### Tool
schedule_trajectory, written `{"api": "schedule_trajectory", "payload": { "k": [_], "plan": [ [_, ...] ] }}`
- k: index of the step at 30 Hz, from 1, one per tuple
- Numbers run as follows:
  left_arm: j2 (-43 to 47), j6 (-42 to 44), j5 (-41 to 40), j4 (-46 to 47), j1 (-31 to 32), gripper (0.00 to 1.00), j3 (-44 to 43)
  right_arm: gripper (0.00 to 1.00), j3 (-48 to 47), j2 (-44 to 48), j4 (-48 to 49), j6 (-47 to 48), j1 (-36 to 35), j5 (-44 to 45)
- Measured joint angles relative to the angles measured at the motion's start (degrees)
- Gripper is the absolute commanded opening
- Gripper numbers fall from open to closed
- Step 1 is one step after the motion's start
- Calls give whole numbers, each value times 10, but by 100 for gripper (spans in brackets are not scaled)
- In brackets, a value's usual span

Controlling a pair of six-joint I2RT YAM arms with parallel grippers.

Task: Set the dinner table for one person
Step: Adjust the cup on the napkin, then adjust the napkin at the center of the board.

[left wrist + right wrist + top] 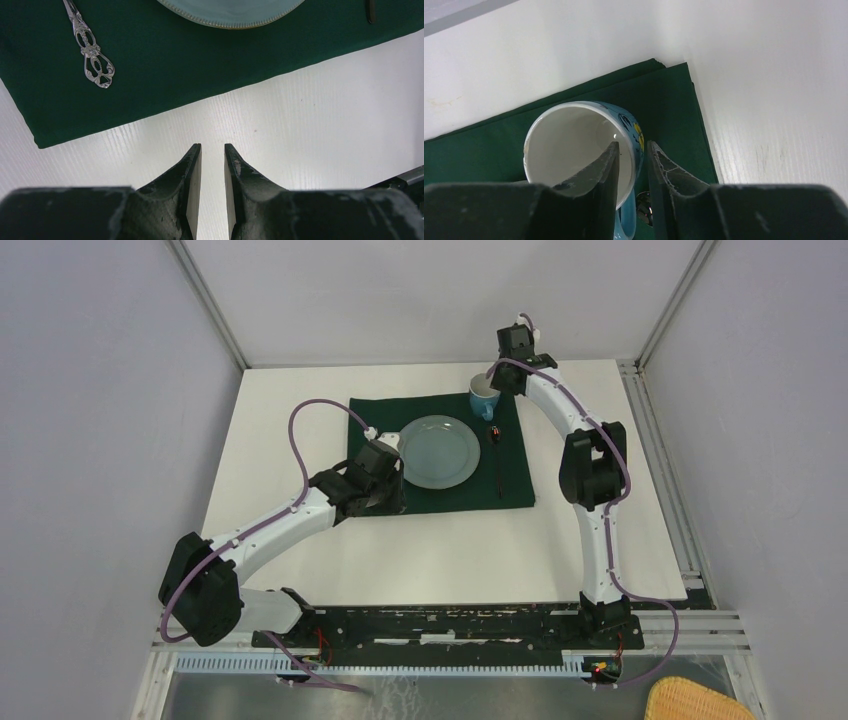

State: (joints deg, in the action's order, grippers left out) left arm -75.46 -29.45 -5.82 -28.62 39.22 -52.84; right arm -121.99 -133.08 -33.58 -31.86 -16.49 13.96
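The dinner table is white, with a dark green cloth on it. A pale green plate lies mid-cloth. A blue mug with a white inside stands at the cloth's far right corner. My right gripper is open astride the mug's rim, one finger inside and one outside. A dark utensil lies right of the plate. An ornate silver handle lies on the cloth left of the plate. My left gripper is open and empty above bare table by the cloth's near edge.
Grey walls and metal rails close in the table on three sides. A woven basket sits off the near right corner. A shiny spoon bowl shows just in front of the mug's handle.
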Motion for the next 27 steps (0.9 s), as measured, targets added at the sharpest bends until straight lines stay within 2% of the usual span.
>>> {"api": "schedule_trajectory", "payload": {
  "k": [2,3,12,15,17,21,27],
  "plan": [
    [0,0,0,0,0,30,0,46,0,0,4,0,0,0],
    [0,0,0,0,0,30,0,48,0,1,6,1,0,0],
    [0,0,-3,0,0,30,0,46,28,28,19,6,0,4],
    [0,0,-5,0,0,30,0,37,50,55,19,9,0,9],
    [2,0,-12,0,0,31,0,27,74,79,27,12,0,14],
    [16,0,-36,-3,-6,31,-3,2,177,170,42,12,0,30],
    [39,0,-61,0,-38,31,-30,0,326,288,57,4,0,29]
  ]
}}
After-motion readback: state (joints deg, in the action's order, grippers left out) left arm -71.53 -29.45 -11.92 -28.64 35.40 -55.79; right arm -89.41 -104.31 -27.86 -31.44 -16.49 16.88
